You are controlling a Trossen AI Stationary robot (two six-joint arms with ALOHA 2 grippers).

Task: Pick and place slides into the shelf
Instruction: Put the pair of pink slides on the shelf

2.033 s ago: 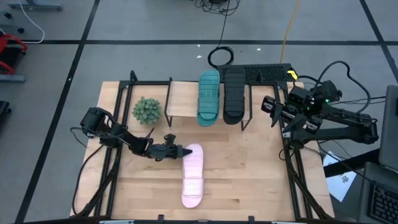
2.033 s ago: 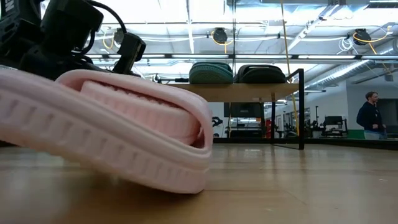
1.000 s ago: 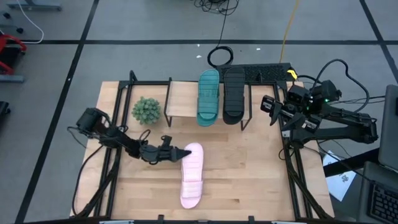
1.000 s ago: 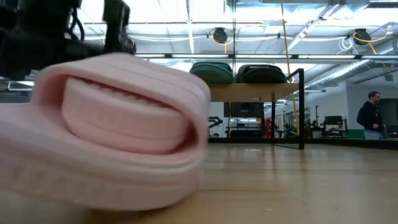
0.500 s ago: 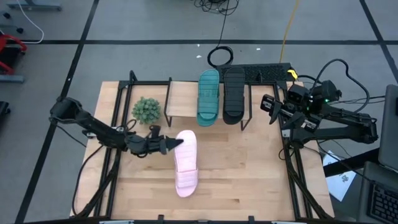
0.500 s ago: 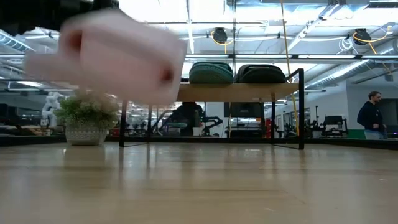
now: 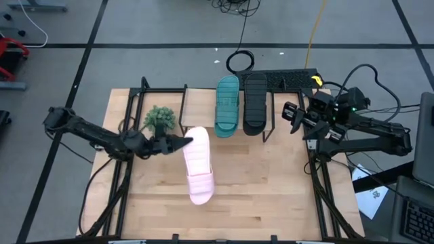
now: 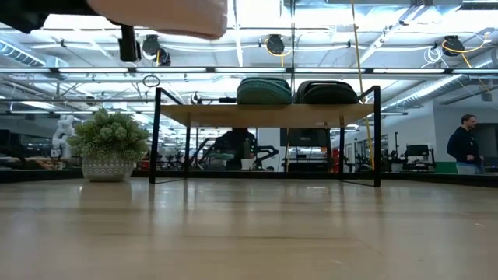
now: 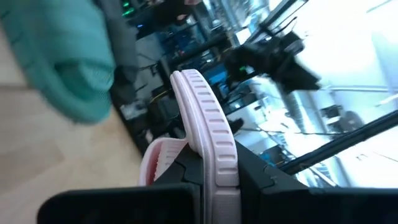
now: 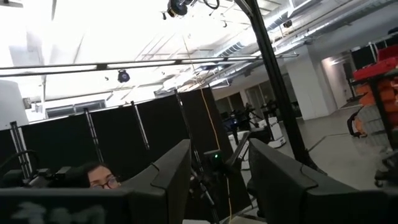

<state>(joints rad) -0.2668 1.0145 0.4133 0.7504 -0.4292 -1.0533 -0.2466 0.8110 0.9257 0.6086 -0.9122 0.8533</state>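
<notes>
One pale pink slide [image 7: 197, 165], clamped by its edge in my left gripper [image 7: 182, 143], aloft over the table [image 7: 271, 190]. Two slides, teal [image 7: 228, 105] and black [image 7: 255, 103], lie on the shelf [image 7: 198, 107]. Right gripper [image 7: 293, 116], parted, empty, waits beside it.

Dark jointed arms, black cables

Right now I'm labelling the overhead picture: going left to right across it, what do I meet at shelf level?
Potted plant → bare shelf plank → teal slide → black slide → right gripper.
</notes>
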